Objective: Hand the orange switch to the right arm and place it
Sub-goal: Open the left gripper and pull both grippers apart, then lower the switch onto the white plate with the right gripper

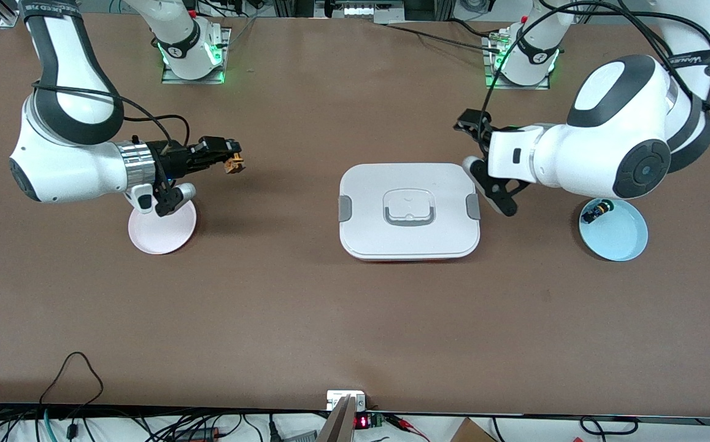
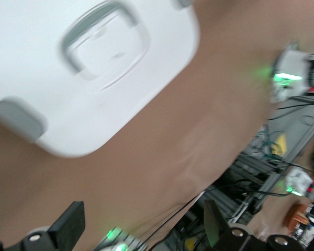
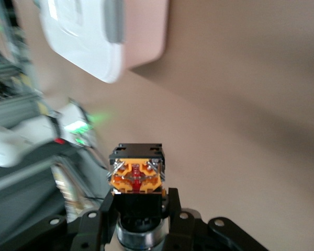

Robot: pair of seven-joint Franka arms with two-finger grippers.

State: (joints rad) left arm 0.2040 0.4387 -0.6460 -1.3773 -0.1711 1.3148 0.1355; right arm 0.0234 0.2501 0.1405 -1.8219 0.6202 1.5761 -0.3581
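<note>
Here the right gripper (image 1: 232, 161) is clamped on the orange switch (image 1: 235, 163), holding it in the air over bare table (image 1: 269, 319) toward the right arm's end, just beside the pink plate (image 1: 162, 230). In the right wrist view the switch (image 3: 136, 175) sits between the black fingers (image 3: 172, 201), its orange and black end facing the camera. The pink plate lies under the right arm's wrist.

The left gripper (image 1: 483, 166) hangs with its jaws spread wide and nothing between them, at the edge of the white lidded box (image 1: 409, 210) in the middle of the table. The left wrist view shows the box's lid (image 2: 89, 68) with its recessed handle and a grey clip.

A blue plate (image 1: 618, 236) rests toward the left arm's end, partly under that arm, with a small green-capped switch (image 1: 596, 212) lying on it near the rim.
</note>
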